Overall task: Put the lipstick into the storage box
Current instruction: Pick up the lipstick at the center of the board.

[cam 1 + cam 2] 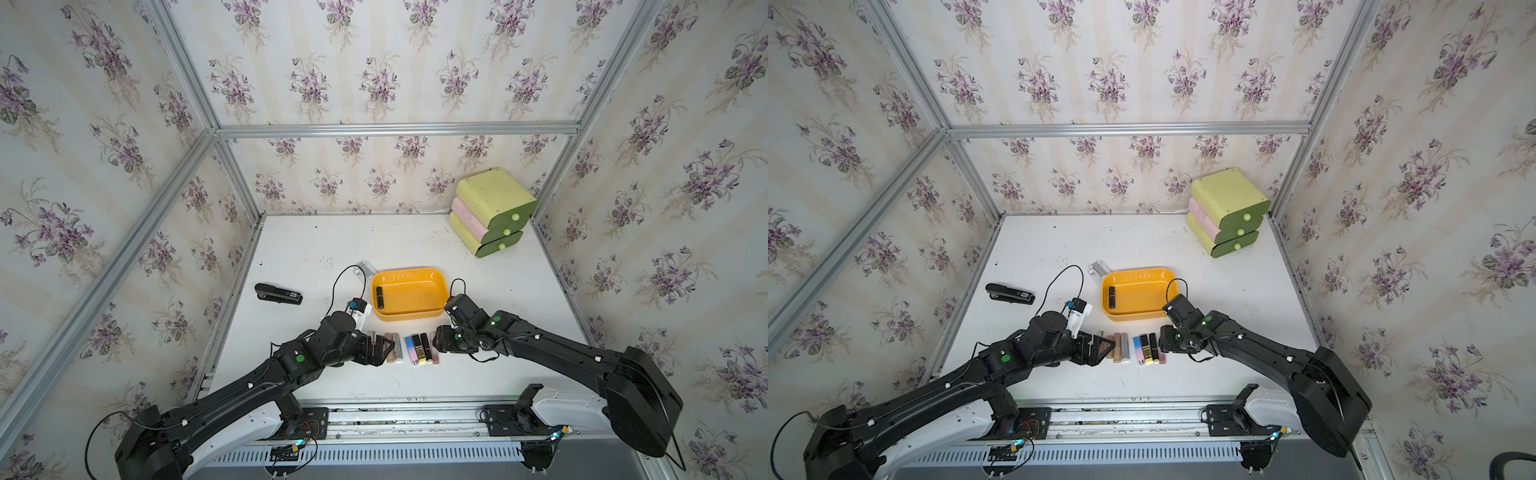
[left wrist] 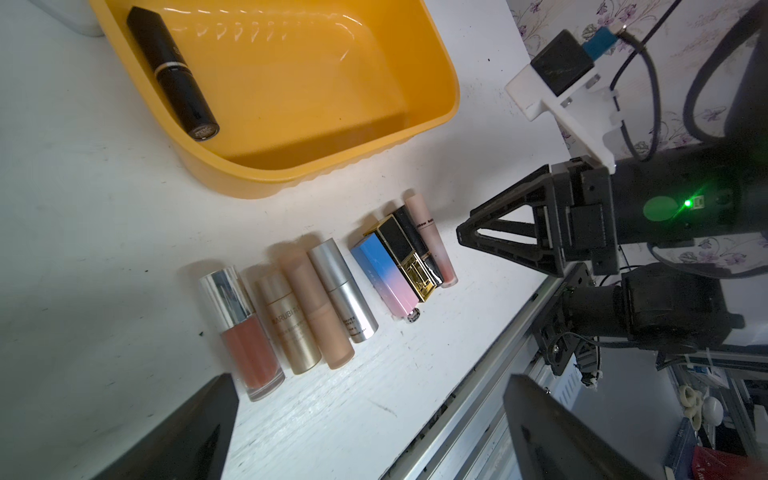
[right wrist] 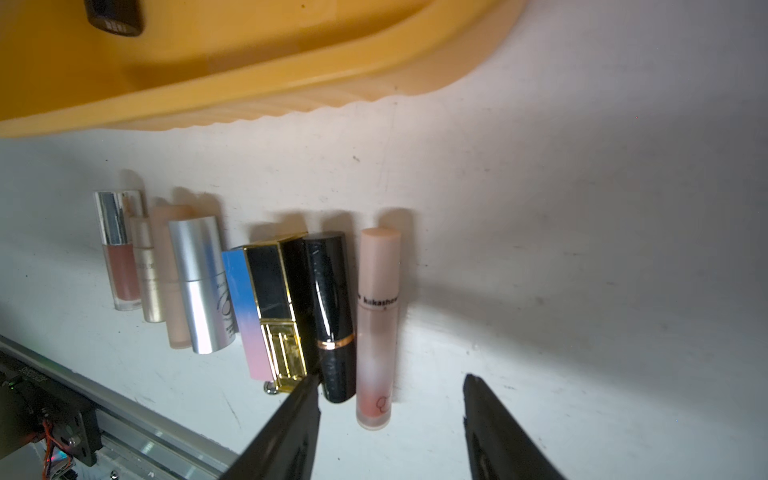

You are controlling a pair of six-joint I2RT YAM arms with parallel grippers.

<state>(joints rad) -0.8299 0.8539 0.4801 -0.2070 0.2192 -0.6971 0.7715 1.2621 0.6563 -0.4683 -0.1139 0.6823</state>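
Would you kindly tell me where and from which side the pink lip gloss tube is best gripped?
I would grip the pink lip gloss tube across its middle, from above, with the right end effector. It lies flat at the row's end: bare table on its outer side leaves one finger room; the other must slip beside the round black lipstick close alongside.

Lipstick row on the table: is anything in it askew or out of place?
Mostly neat. The black-and-gold square lipstick seems to ride up on its neighbours, the blue-pink lipstick and a black tube, not lying flat.
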